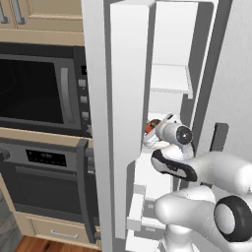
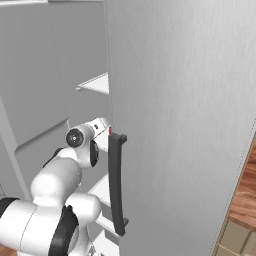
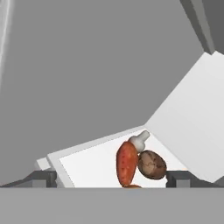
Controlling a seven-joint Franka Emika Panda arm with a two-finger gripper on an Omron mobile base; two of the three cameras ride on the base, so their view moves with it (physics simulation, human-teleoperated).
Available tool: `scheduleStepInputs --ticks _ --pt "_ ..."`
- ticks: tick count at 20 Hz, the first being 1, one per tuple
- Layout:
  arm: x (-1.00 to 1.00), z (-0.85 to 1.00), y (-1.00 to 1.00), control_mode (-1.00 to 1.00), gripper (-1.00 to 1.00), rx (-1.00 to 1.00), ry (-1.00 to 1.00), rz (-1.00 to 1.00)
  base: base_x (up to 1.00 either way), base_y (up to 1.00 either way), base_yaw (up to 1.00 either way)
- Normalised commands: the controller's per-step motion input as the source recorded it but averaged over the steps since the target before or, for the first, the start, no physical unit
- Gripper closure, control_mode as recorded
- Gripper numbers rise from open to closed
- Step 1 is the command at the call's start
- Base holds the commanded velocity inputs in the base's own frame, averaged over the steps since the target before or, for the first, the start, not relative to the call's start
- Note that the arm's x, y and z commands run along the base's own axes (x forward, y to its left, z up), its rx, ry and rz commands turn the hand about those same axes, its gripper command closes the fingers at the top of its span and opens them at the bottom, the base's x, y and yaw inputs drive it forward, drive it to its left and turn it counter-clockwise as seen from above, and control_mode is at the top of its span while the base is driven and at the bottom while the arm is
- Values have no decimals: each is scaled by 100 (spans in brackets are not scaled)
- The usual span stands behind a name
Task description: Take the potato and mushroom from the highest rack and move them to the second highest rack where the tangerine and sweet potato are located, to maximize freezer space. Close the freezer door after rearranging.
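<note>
Freezer shelf seen along the fingers, items listed left to right. Sweet potato: reddish-orange, oblong, tapered at both ends, standing nearly upright in this rolled view; judged firm and moderately heavy, best taken across its narrow middle. Mushroom: tiny, pale beige, short stem and rounded cap, touching the top of the sweet potato; judged very light and easily crushed, so a gentle pinch across the cap would suit. Potato: brown, mottled, egg-shaped, resting against the right side of the sweet potato; judged hard, dense and rough enough not to slip, gripped across its short axis. A sliver of bright orange at the bottom edge, below the sweet potato, may be the tangerine. All items lie clustered on one white shelf. The two dark fingers stand well apart and open, holding nothing. In the left base view the freezer door stands open
</note>
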Motion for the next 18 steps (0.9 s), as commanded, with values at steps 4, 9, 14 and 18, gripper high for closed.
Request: scheduleStepInputs --ticks 4,9,14,18 --pt "-49 45 0 -100 -100 0 5 0 0 0 0" --pt "-67 28 0 -100 -100 0 0 -2 0 0 0" --pt "-69 35 0 -100 -100 0 0 -3 0 0 0" --pt "-61 35 0 -100 -100 0 10 -5 0 0 0"
